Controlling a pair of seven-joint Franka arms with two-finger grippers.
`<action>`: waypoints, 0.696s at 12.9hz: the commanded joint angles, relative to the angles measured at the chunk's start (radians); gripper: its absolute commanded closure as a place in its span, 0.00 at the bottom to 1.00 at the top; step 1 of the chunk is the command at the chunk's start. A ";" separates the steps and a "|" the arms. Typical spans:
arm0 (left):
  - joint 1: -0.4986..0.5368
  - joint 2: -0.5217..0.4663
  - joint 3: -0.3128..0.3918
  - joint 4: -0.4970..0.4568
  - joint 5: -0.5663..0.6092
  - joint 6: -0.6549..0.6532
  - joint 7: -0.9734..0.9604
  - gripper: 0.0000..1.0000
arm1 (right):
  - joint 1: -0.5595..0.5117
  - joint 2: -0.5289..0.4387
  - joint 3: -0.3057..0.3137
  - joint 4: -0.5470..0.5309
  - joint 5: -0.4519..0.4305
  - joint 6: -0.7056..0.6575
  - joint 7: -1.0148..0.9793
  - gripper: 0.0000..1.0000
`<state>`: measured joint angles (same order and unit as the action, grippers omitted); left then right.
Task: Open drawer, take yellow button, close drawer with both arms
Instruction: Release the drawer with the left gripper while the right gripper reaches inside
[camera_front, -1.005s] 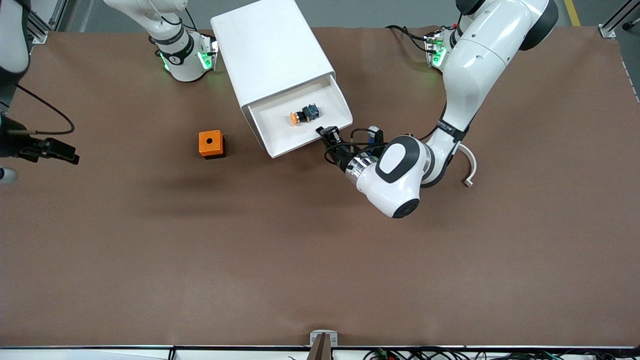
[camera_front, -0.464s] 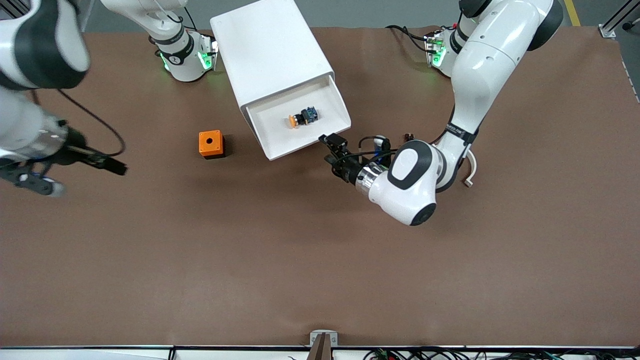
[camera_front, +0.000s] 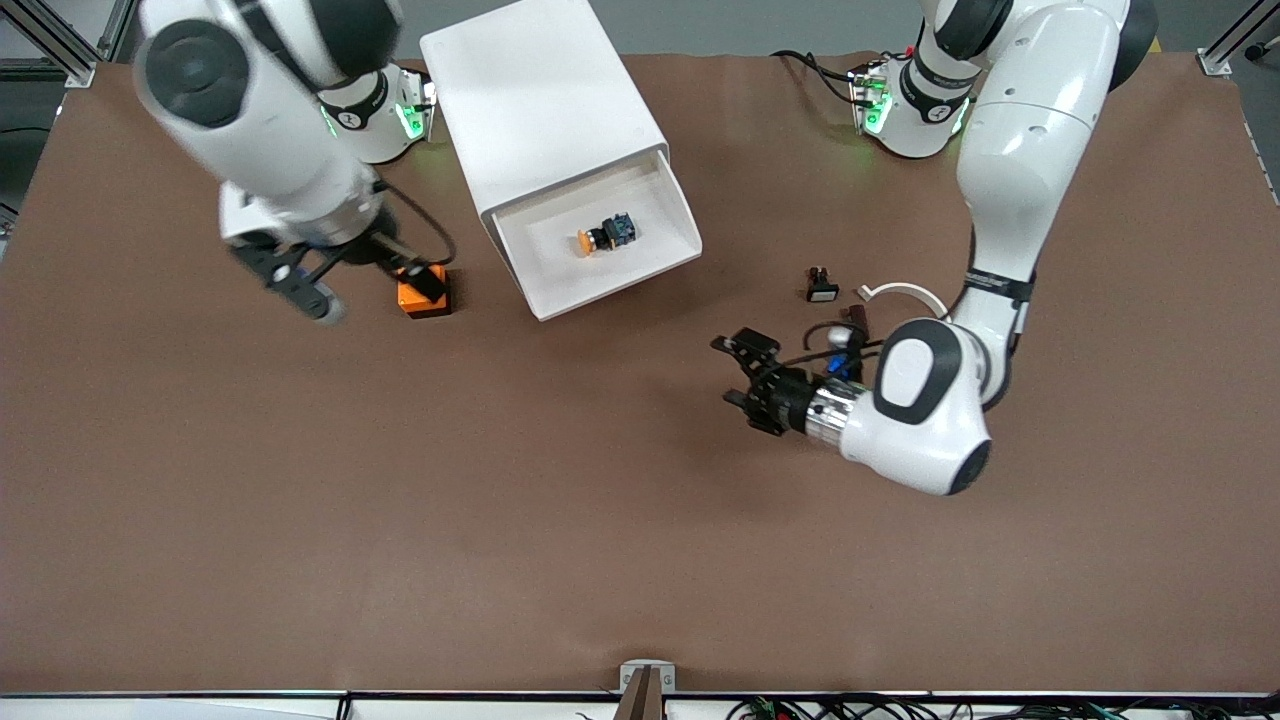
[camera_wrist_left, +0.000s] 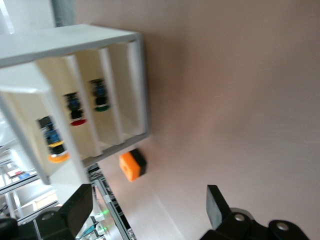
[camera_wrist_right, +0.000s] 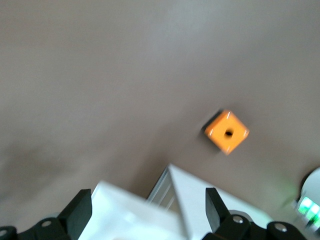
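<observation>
Inside the pulled-out top drawer (camera_front: 600, 245) of the white cabinet (camera_front: 540, 105) lies the button (camera_front: 604, 234), on its side on the drawer floor, orange cap toward the right arm's end of the table and touched by neither gripper. From the left wrist view the cabinet's front shows the drawers below, with other buttons in them, one capped red (camera_wrist_left: 76, 109) and one green (camera_wrist_left: 99, 95). Beside the cabinet, toward the right arm's end, an orange cube (camera_front: 422, 290) with a round hole sits on the brown table (camera_front: 560, 540). Over that cube hangs the right gripper (camera_front: 330, 280), fingers spread wide and holding nothing. Well clear of the drawer, over bare table nearer the front camera, hangs the left gripper (camera_front: 742, 378), fingers also apart and empty. Just by the left arm lie a small black part with a white face (camera_front: 821, 286) and a curved white piece (camera_front: 905, 292).
</observation>
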<state>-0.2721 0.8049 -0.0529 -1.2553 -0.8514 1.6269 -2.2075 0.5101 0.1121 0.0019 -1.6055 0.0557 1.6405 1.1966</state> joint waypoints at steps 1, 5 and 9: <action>-0.007 -0.016 0.085 0.005 -0.003 -0.005 0.116 0.00 | 0.140 -0.009 -0.017 -0.022 0.006 0.037 0.219 0.00; -0.007 -0.061 0.185 0.005 0.098 -0.007 0.326 0.00 | 0.286 0.000 -0.017 -0.126 0.006 0.212 0.458 0.00; -0.002 -0.110 0.185 0.005 0.325 -0.007 0.538 0.00 | 0.355 0.104 -0.019 -0.134 -0.007 0.315 0.575 0.00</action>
<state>-0.2672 0.7362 0.1232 -1.2369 -0.6036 1.6251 -1.7772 0.8444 0.1770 -0.0001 -1.7443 0.0549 1.9233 1.7302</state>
